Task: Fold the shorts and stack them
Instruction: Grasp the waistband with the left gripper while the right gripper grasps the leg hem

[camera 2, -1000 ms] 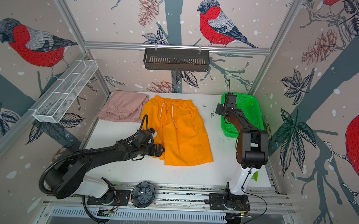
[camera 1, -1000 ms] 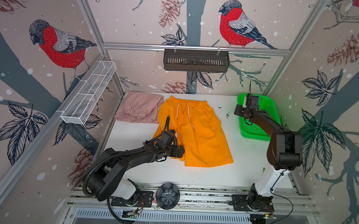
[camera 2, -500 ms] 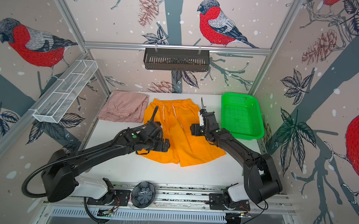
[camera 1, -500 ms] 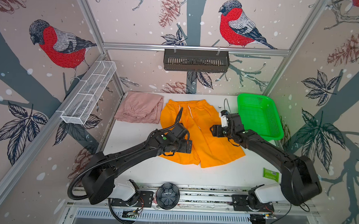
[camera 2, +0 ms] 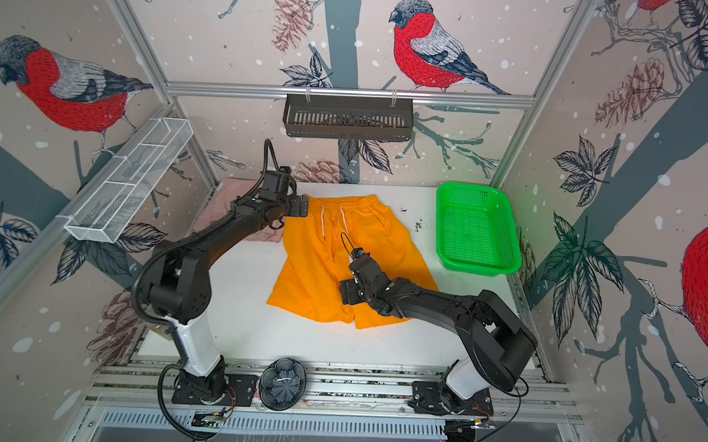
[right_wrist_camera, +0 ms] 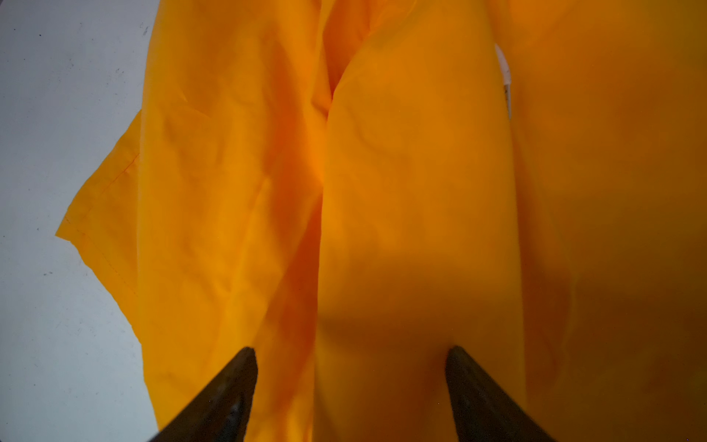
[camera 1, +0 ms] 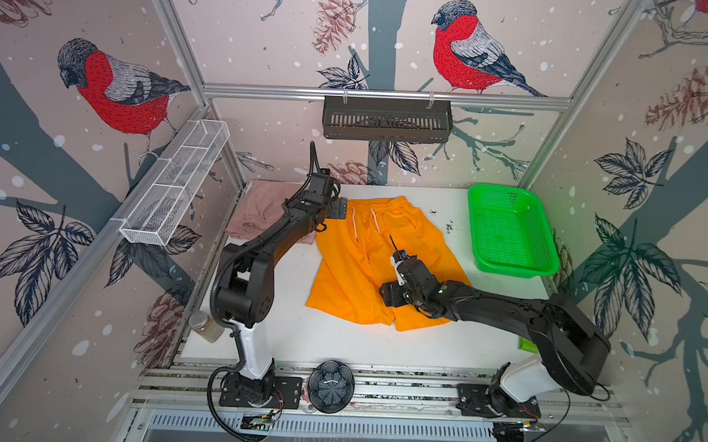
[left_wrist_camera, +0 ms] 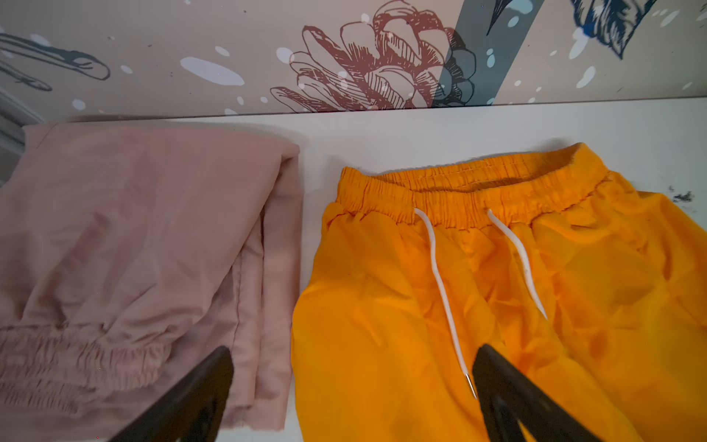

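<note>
The orange shorts (camera 1: pixel 358 268) (camera 2: pixel 321 266) lie spread flat mid-table, waistband and white drawstring toward the back wall, legs toward the front. The pink shorts (camera 1: pixel 257 208) (camera 2: pixel 224 198) lie folded at the back left, partly hidden by my left arm. My left gripper (camera 1: pixel 338 208) (camera 2: pixel 299 206) hovers open at the orange waistband's left corner. In the left wrist view its jaws (left_wrist_camera: pixel 352 367) stand wide, with the pink shorts (left_wrist_camera: pixel 134 248) and orange shorts (left_wrist_camera: pixel 535 291) beneath. My right gripper (camera 1: pixel 390 294) (camera 2: pixel 348 292) is open over the right leg; only orange cloth (right_wrist_camera: pixel 382 172) lies between its jaws (right_wrist_camera: pixel 352 363).
A green mesh basket (camera 1: pixel 546 257) stands at the back right. A white wire shelf (camera 1: pixel 175 187) hangs on the left wall and a black rack (camera 1: pixel 386 120) on the back wall. A jar (camera 1: pixel 205 326) sits at the table's front left corner.
My left gripper has gone from the shorts' front left hem back to the waistband. My right gripper has come from the green basket to the front leg. The orange shorts now lie with legs apart.
</note>
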`<state>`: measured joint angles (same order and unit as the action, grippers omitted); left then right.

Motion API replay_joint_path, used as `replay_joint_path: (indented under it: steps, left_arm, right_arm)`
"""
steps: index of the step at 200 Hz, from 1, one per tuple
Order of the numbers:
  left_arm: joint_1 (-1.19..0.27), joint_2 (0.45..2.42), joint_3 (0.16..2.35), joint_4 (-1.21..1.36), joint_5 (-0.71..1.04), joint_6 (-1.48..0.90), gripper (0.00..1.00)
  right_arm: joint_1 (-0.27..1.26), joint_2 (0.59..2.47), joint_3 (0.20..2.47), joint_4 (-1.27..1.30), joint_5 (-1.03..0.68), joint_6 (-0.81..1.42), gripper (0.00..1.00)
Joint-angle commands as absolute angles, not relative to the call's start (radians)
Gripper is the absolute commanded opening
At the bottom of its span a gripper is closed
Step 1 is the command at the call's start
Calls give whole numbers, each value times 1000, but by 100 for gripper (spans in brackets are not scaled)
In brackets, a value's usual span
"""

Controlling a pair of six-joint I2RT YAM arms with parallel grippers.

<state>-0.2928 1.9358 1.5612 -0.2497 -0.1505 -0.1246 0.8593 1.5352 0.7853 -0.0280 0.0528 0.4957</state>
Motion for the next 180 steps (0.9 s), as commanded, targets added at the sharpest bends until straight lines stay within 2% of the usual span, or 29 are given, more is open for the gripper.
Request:
replay_joint_path:
  steps: [1, 49, 86, 102, 121, 128, 147, 161, 180]
  left_arm:
    - [-279, 2071, 1693, -169, -97, 22, 98]
    - [-261, 2390, 2053, -346, -107, 61, 95]
    - [-261, 2520, 2198, -462, -78, 75, 84]
    - [-258, 2531, 2200, -474, -80, 62, 71]
    - [-251, 2536, 2198, -474, -55, 45, 47]
    - [-251, 2537, 2201, -473, -51, 42, 37]
    - [-249, 2540, 2203, -478, -55, 36, 0]
    - [-243, 2538, 2206, -492, -63, 22, 0]
    - [-233, 2506, 2217, -530, -97, -2, 0]
  right_arm:
    - [884, 1532, 770, -27, 104, 535, 79]
    - [989, 1617, 797, -96, 249, 556, 79]
    - [988, 1654, 779, -98, 250, 584, 75]
    - [975, 1645, 761, -94, 242, 585, 66]
    - [955, 1624, 745, -86, 216, 572, 57]
    - [949, 1616, 739, -82, 206, 566, 56]
    - [928, 1593, 711, -52, 170, 557, 47]
    - [907, 1579, 686, -37, 149, 552, 41]
    - [865, 1562, 663, -40, 128, 518, 41]
